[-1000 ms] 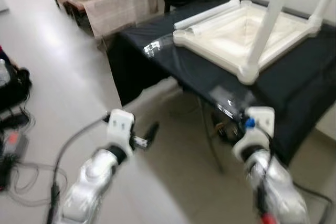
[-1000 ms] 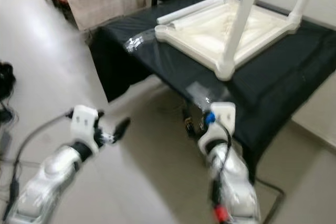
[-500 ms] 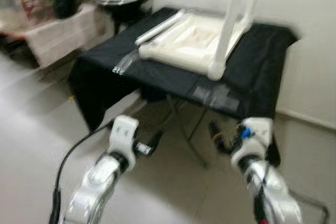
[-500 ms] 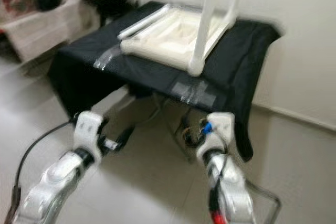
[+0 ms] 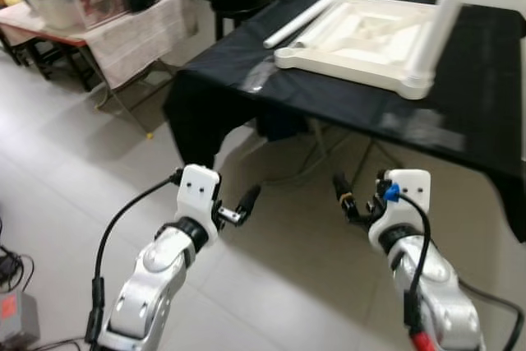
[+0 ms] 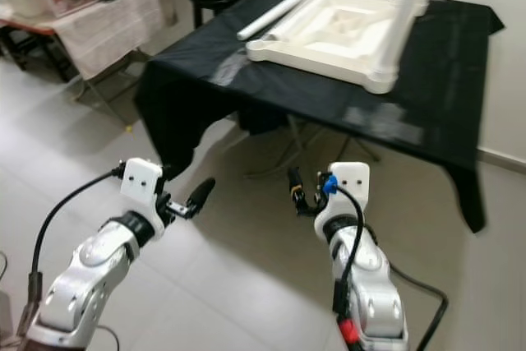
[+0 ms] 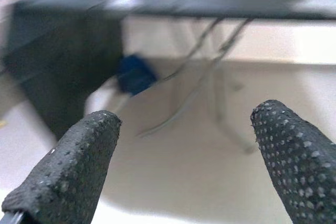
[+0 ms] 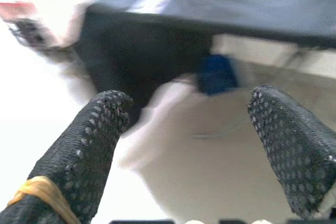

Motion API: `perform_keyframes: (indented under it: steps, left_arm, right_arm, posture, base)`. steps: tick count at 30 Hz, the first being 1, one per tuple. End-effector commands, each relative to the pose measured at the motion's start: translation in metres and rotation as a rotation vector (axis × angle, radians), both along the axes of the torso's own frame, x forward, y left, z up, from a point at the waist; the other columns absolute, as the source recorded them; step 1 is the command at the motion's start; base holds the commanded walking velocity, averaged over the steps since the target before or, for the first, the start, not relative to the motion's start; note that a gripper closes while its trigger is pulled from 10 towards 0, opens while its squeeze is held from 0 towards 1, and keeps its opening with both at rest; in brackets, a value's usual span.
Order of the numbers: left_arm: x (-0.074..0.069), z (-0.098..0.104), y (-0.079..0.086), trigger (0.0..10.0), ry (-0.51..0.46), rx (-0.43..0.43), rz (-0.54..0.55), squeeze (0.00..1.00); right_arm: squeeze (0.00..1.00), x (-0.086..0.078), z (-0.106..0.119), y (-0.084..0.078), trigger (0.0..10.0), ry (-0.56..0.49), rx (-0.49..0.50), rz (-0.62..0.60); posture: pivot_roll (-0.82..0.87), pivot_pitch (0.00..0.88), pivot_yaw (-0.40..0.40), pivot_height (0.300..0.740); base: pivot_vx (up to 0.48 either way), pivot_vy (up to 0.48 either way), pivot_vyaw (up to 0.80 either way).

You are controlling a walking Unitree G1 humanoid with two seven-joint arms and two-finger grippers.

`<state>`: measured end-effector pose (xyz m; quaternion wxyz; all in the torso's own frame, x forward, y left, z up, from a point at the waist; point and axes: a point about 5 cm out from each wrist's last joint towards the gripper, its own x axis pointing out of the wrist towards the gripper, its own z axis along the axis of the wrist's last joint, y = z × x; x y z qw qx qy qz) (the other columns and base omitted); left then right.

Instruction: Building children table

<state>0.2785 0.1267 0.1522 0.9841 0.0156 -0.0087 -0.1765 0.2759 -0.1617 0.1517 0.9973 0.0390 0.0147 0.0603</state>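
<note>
While the robot stood short of the black-draped desk (image 5: 460, 121), both arms hung low before it over the floor, the left gripper (image 5: 244, 203) and right gripper (image 5: 345, 200) each released and holding nothing. The upturned white children's table (image 5: 370, 34) lay on that desk, two legs upright (a loose leg (image 5: 297, 22) just beside it). This looked like the approach step; next called for closing in on the desk and lifting a gripper toward the loose leg.

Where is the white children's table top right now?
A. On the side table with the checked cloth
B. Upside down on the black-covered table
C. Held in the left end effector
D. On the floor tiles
B: the white table top lies inverted on the black-covered table, two legs pointing up.
</note>
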Motion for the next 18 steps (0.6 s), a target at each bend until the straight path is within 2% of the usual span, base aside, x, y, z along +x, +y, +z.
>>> perform_keyframes:
  steps: [1,6,12,16,18]
  left_arm:
    - [-0.0008,-0.0005,-0.0015,10.0,-0.002,0.002,-0.006,0.00]
    - [-0.0002,-0.0004,-0.0003,10.0,-0.001,-0.009,0.007,0.00]
    - [-0.0024,0.0021,0.0018,10.0,-0.017,-0.043,-0.001,0.00]
    - [-0.0040,0.0035,0.0026,10.0,-0.026,-0.047,-0.002,0.00]
    - [-0.0044,0.0037,0.0029,10.0,-0.026,-0.066,-0.004,0.00]
  right_arm:
    - [0.00,-0.0014,-0.0008,-0.0056,10.0,0.002,-0.004,-0.020]
    - [0.00,-0.0010,-0.0005,-0.0051,10.0,-0.002,-0.003,-0.019]
    - [0.00,-0.0006,-0.0002,-0.0052,10.0,-0.003,-0.004,-0.022]
    - [0.00,-0.0006,0.0000,-0.0052,10.0,-0.004,-0.006,-0.024]
    - [0.00,-0.0001,-0.0005,-0.0046,10.0,0.001,-0.015,-0.013]
  posture:
    - [-0.02,0.126,0.036,0.740]
    - [-0.01,0.129,0.038,0.740]
    - [0.00,0.131,0.037,0.740]
    - [0.00,0.131,0.036,0.740]
    - [0.00,0.131,0.034,0.740]
  base:
    - [0.000,0.480,0.00]
    - [0.000,0.452,0.00]
    - [0.000,0.000,0.00]
    - [0.334,0.000,0.00]
    - [0.435,0.000,-0.80]
